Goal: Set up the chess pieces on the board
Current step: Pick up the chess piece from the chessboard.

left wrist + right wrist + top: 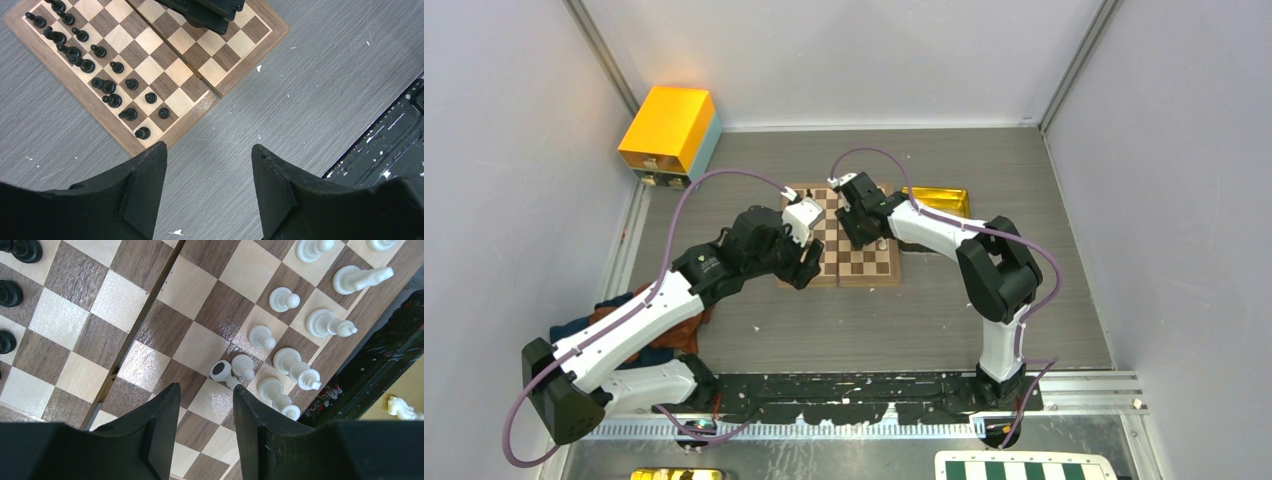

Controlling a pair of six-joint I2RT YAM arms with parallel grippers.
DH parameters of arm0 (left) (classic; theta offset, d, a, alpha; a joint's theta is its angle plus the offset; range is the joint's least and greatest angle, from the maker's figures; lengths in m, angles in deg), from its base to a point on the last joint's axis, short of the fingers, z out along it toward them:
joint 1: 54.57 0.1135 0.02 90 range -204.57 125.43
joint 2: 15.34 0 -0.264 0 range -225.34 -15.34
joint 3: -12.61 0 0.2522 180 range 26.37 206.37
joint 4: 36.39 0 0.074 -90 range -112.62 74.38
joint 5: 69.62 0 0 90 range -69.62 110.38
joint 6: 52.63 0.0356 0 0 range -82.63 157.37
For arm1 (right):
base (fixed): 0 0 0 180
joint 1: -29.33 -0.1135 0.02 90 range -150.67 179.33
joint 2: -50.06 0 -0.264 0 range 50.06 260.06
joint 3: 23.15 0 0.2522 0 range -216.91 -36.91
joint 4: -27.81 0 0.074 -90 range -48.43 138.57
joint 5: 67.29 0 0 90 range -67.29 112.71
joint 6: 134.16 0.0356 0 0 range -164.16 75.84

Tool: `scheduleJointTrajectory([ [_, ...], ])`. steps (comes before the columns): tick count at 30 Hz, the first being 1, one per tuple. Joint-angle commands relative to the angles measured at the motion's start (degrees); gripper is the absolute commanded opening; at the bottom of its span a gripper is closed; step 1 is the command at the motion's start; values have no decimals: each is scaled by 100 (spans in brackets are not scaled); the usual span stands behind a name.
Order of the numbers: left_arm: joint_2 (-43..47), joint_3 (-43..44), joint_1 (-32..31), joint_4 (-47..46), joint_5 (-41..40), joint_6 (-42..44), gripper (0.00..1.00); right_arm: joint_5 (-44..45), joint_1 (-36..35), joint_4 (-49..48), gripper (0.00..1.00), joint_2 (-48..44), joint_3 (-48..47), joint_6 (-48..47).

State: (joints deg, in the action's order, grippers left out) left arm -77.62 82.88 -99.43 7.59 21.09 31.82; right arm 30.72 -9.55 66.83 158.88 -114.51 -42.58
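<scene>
While my right gripper [206, 390] is hanging open and empty over the wooden chessboard [65, 320], a toppled white pawn [223, 373] is lying just ahead of it, touching a standing pawn [243, 366], base facing me; my left gripper [208, 147] is hovering open over the counter [300, 90], farther off.

Chess pieces [283, 299] line the board [200, 347] edges, middle free.
</scene>
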Motion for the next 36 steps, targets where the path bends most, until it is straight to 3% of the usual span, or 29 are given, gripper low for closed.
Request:
scheduleJointTrajectory([
  [1,5,48,39,-299,105,72,64,62,18,-271,49,-73,-158,-40],
  [36,-40,62,48,-280,171,27,62,-189,104,-484,52,-23,42,126],
])
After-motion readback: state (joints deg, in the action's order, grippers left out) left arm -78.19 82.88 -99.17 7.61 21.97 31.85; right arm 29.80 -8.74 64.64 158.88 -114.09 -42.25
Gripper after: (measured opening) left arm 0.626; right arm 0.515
